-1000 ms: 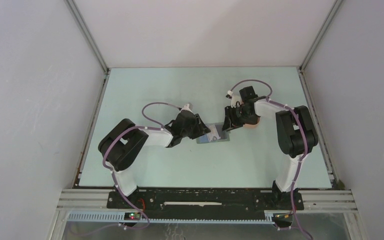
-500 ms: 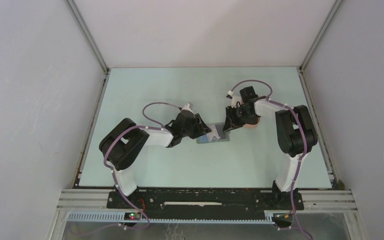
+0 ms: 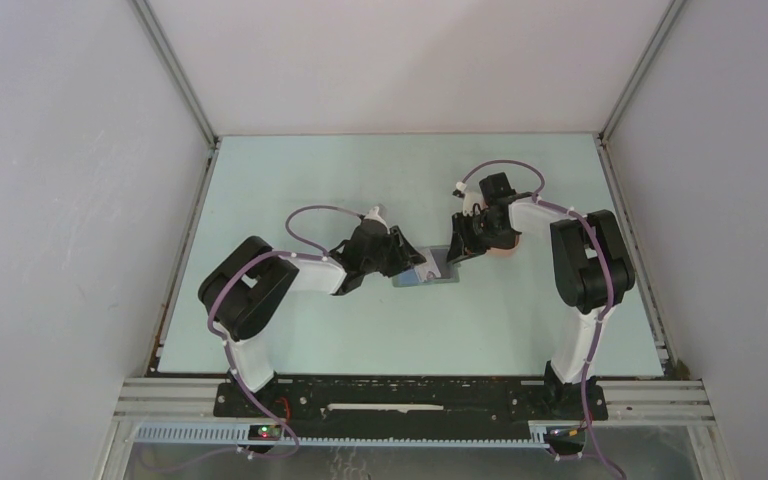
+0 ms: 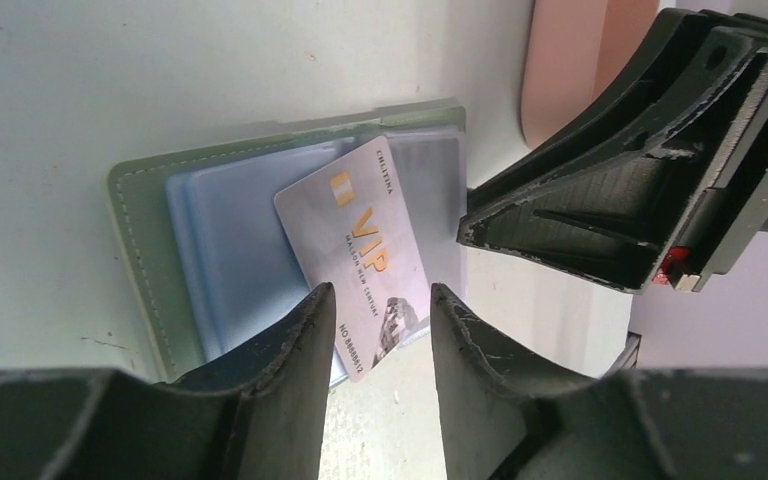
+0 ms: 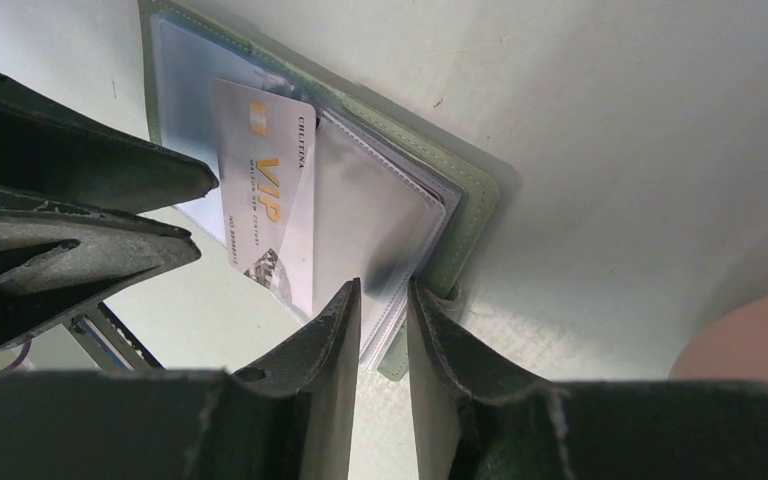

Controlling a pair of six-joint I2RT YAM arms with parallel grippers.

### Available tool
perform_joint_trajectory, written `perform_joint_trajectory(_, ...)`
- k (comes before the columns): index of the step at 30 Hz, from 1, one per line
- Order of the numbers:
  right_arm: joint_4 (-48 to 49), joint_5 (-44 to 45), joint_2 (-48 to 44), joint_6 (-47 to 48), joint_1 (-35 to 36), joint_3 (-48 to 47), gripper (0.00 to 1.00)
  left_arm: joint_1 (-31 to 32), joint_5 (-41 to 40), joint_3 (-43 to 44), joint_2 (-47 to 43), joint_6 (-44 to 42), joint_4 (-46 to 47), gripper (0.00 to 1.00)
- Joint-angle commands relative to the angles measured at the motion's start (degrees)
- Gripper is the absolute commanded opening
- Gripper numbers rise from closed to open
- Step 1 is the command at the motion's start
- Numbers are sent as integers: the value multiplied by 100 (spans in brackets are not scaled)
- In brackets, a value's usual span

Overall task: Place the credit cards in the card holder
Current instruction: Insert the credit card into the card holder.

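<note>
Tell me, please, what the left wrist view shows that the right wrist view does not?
Only the left wrist view shows the right gripper from the side, at the edge of the open grey-green fold-over card holder. Only the right wrist view shows the left gripper from the side and a clear sleeve overlapping one edge of the silvery plastic VIP card. Both show that card lying tilted on the holder, plus part of the salmon-pink tray.

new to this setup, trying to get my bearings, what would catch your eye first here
A silver VIP card lies askew on the open green card holder at mid-table, one end sticking past its edge. The left gripper and right gripper sit close on either side of it, with a pink tray just beyond.
</note>
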State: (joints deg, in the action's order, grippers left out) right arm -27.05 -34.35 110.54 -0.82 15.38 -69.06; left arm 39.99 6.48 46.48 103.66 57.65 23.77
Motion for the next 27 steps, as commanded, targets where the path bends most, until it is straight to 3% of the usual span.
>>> perform_joint_trajectory(1, -86, 32, 110, -67, 0, -134, 32, -26, 82, -132, -98, 86, 310, 44)
perform_joint_trajectory(16, -89, -2, 90, -59, 5, -134, 31, -53, 229, -655, -431, 197, 497, 47)
perform_joint_trajectory(27, -125, -37, 90, -50, 0, -153, 31, -70, 550, -647, -76, 483, 1055, 48)
